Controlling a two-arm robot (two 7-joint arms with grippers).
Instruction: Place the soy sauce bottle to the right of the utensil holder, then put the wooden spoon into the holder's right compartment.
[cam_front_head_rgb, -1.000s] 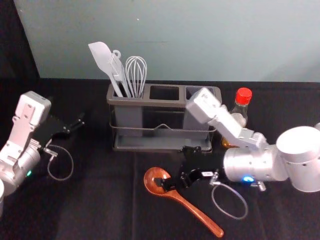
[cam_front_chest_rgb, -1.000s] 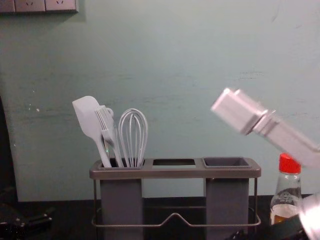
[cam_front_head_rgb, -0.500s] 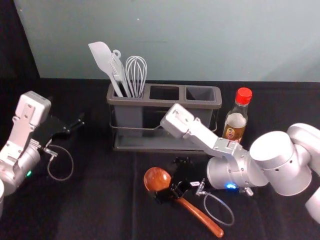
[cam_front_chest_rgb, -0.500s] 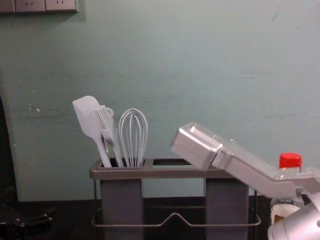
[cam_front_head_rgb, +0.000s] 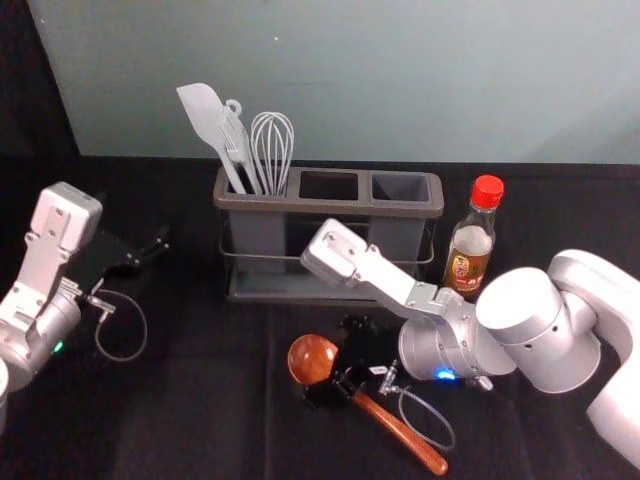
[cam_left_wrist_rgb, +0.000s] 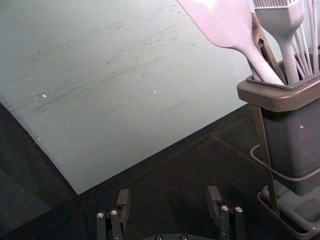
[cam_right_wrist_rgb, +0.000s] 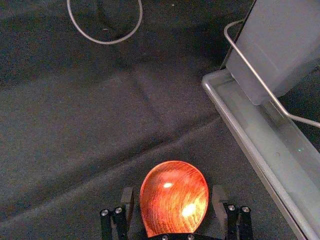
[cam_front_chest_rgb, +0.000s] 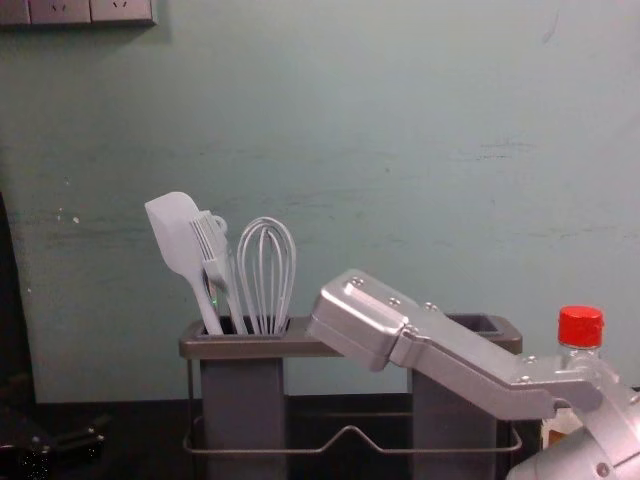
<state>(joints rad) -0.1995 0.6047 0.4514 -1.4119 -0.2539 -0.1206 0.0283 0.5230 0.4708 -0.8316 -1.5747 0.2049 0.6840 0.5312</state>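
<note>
My right gripper (cam_front_head_rgb: 331, 360) is low over the wooden spoon (cam_front_head_rgb: 405, 432), near where bowl and handle meet. In the right wrist view the right gripper (cam_right_wrist_rgb: 173, 196) is open, its fingers on either side of the spoon's bowl (cam_right_wrist_rgb: 174, 197); whether they touch it I cannot tell. The soy sauce bottle (cam_front_head_rgb: 469, 250), red-capped and upright, stands just right of the utensil holder (cam_front_head_rgb: 330, 207). The holder's right compartment (cam_front_head_rgb: 400, 187) has nothing in it. My left gripper (cam_front_head_rgb: 152, 250) is parked at the left; the left wrist view has the left gripper (cam_left_wrist_rgb: 169, 196) open.
A spatula (cam_front_head_rgb: 205, 118), a brush and a whisk (cam_front_head_rgb: 272, 150) stand in the holder's left compartment. Behind the dark table (cam_front_head_rgb: 190, 400) rises a pale wall. The right forearm crosses in front of the holder's right side and the bottle's base.
My right gripper has moved down, closer to the spoon's neck. The bottle has come into fuller view. The left arm has stayed still.
</note>
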